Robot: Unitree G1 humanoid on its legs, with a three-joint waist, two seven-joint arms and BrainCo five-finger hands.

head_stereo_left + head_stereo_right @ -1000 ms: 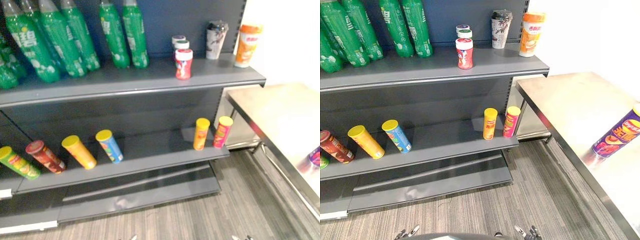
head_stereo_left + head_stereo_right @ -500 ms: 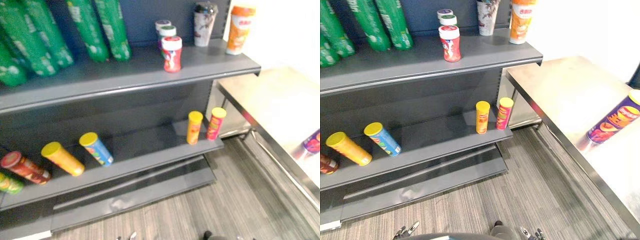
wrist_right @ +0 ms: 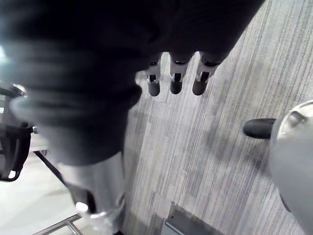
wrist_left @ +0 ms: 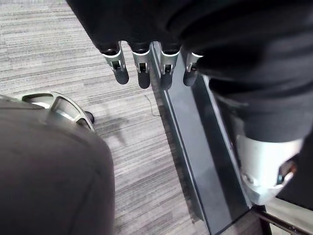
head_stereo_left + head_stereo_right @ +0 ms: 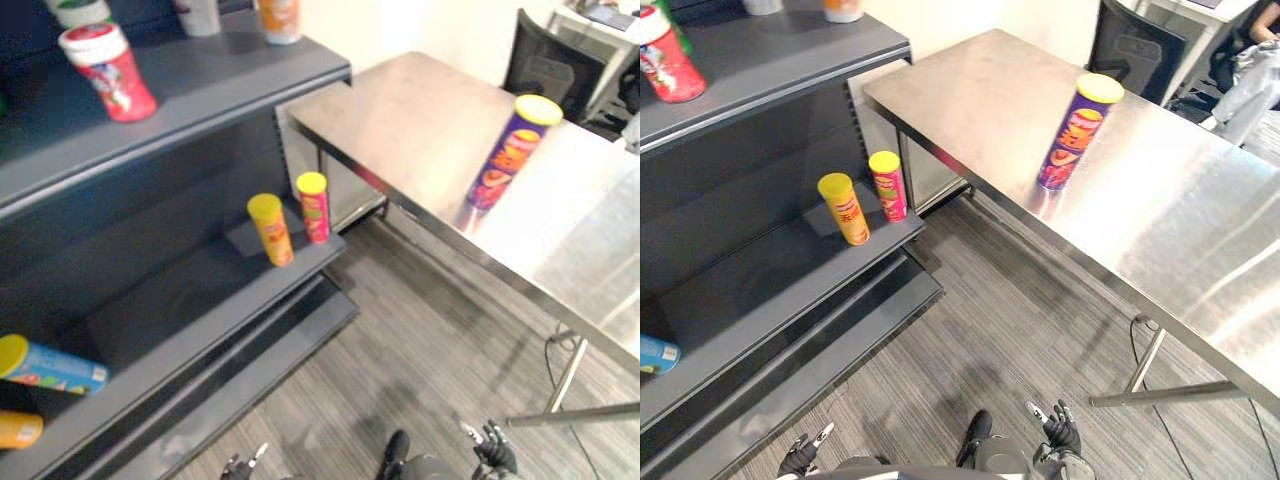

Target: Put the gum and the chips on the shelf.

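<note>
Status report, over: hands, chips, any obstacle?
Left hand and right hand open, empty, low over floor. Chips can upright on table, untouched. No obstacle seen around it.

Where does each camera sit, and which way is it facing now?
Left eye: on the head, looking down at shelf, table, chips can; left hand, right hand at bottom.
Right eye: beside it; shares that scene and hands.
Left wrist: along the left hand at floor and shelf.
Right wrist: along the right hand at floor.

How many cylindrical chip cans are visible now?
5: a purple can upright on the steel table; a yellow can and a red can upright on the lower shelf; a blue can and an orange can upright farther left there. More may be hidden.
</note>
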